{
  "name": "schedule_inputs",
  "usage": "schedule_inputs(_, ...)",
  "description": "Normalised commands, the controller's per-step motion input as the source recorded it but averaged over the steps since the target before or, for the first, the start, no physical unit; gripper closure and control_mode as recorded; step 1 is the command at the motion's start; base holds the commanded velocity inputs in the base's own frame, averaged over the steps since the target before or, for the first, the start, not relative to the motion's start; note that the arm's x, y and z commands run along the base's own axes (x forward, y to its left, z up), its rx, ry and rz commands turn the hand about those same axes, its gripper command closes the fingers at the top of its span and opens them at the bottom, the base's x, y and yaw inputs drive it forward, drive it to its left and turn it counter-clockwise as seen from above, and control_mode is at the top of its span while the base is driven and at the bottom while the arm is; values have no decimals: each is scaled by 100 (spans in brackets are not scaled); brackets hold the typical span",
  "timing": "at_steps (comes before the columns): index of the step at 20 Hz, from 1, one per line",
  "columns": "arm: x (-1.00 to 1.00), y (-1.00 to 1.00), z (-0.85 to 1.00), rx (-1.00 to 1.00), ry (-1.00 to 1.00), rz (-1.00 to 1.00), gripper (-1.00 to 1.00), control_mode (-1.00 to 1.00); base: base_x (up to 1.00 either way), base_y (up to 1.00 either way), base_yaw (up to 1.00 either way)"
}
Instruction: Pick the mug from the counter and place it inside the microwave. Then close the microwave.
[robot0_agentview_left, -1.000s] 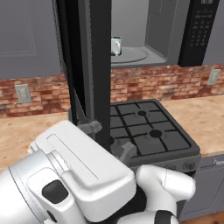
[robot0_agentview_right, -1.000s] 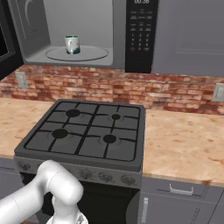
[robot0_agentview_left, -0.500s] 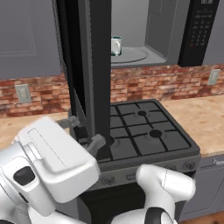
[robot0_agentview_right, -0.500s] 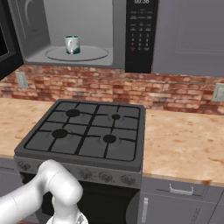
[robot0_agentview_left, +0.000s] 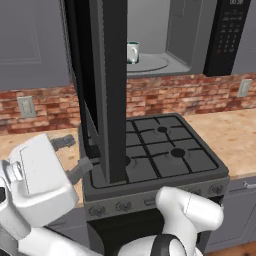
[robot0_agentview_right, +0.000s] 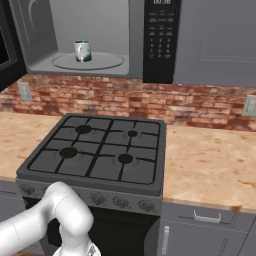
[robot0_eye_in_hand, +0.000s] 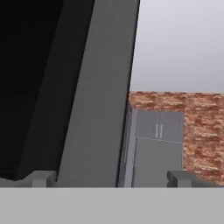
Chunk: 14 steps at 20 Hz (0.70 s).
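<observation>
We start with the microwave (robot0_agentview_right: 95, 37), mounted above the gas stovetop (robot0_agentview_right: 97, 155) so that its cavity sits at the height of the wall cabinets. Its door (robot0_agentview_left: 107, 85) stands swung fully out toward us, edge-on in the left base view, which is why it hangs as a tall dark slab over the left half of the burners. We judge it is left that way because the loading is done and only the closing remains.

The tabletop (robot0_agentview_right: 205, 167) runs tan and blotched on both sides of the stovetop, with a brick backsplash (robot0_agentview_right: 150, 102) behind.

The arm has its hand low and to the left of the door in the left base view. The tool (robot0_agentview_left: 75, 157) points its two grey fingers toward the outer face of the door, close beside its lower edge; we cannot tell whether a finger touches it. The jaws stand spread wide with nothing between them, and the hand view agrees: both tips sit far apart at the bottom, with the dark door panel rising ahead. We read this placement as a setup for pushing the door shut from outside, not for gripping.

The mug (robot0_agentview_right: 82, 50) stands upright on the round turntable (robot0_agentview_right: 87, 61) inside the cavity, toward its left side, clear of the opening so the door should pass it.
</observation>
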Motion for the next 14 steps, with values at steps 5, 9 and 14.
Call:
schedule_inputs(5, 24, 17, -2, -3, 0, -9, -100, -100, 0, 0, 0)
schedule_inputs(9, 28, 9, 0, -1, 0, -3, -100, -100, 0, 0, 0)
schedule_inputs(14, 39, 0, 0, 0, 0, 0, -100, -100, 0, 0, 0)
